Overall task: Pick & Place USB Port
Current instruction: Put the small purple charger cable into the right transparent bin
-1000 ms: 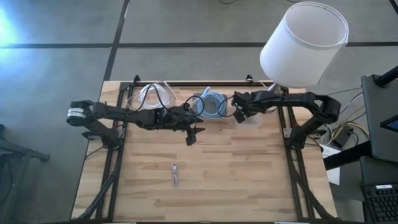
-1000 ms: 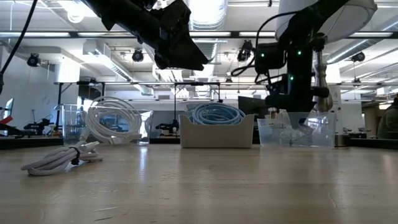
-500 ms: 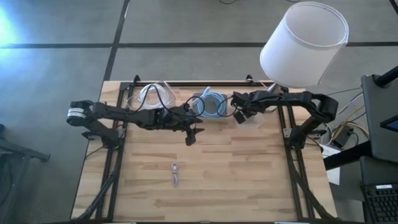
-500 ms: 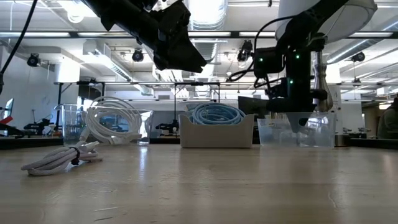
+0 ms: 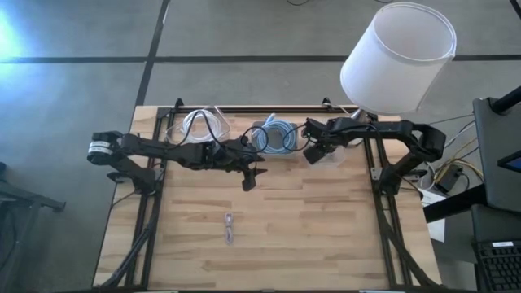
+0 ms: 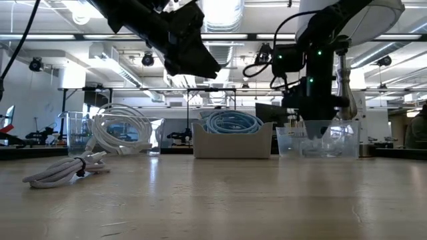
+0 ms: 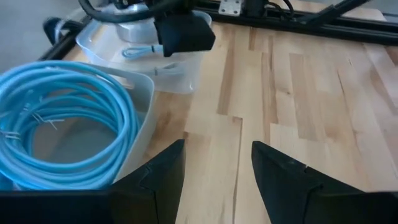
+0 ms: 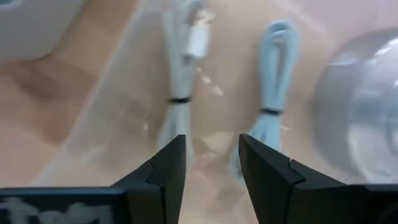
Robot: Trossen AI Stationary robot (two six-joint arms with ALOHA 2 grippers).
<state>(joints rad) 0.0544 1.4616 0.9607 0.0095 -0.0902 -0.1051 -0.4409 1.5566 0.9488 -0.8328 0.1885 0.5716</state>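
Two arms are over the tabletop (image 5: 326, 228), both up near the far edge. Right gripper (image 5: 313, 153) hangs over the clear bin (image 5: 332, 158) by the far right corner, fingers parted and empty; its wrist view looks straight down past them at two bundled cables, one white and one light blue, lying in that bin, one beside the other, each cinched with a dark tie. Left gripper (image 5: 250, 179) sits out over the middle of the tabletop, just in front of the white box (image 5: 262, 151) holding the blue cable coil (image 5: 277, 137), fingers apart with nothing between them. Another white cable (image 5: 229, 229) lies alone on the bare wood nearer the front edge, well apart from both grippers. Over by the far left corner a clear tub (image 5: 198, 124) holds a looped white cord. A big white lampshade (image 5: 397, 57) juts over the far right corner. No label or writing can be read on any of these things.
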